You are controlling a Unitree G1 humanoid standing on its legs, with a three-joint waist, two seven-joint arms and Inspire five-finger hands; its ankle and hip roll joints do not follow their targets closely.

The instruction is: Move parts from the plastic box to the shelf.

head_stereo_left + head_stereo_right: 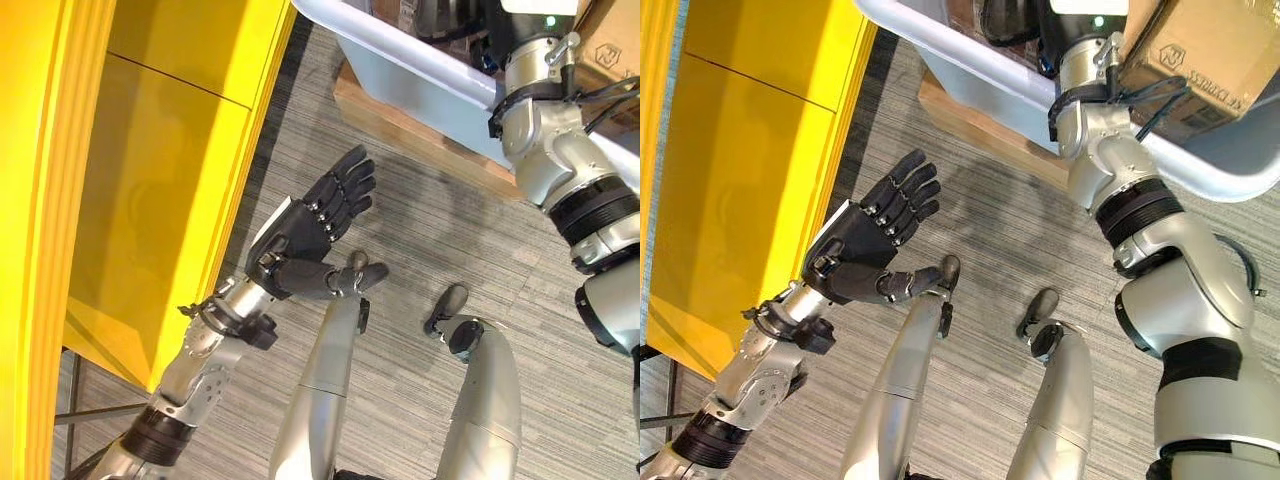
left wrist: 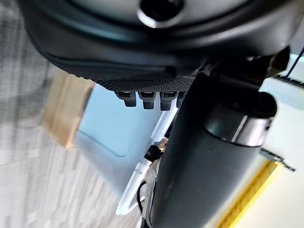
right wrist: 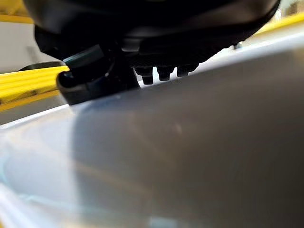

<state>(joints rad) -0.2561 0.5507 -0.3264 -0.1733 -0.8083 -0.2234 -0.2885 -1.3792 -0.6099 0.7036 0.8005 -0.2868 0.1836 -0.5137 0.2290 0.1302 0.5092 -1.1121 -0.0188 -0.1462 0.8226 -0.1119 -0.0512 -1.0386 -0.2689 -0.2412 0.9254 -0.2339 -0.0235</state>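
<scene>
One yellow shelf point(image 1: 150, 180) stands at the left. One pale plastic box point(image 1: 970, 70) sits on a wooden pallet point(image 1: 400, 120), with one carton point(image 1: 1200, 50) inside it. The right arm reaches over the box rim; whether its hand is open cannot be told. The left hand point(image 1: 310, 230) hovers over the floor, fingers straight, holding nothing.

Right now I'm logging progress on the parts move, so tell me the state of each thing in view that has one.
left hand: open, fingers straight, palm sideways, holding nothing, beside the yellow shelf.
right hand: over the plastic box's pale wall, fingers mostly hidden.
plastic box: sits on a wooden pallet; holds a carton, other contents hard to make out.
cardboard box: closed, by the right arm.
</scene>
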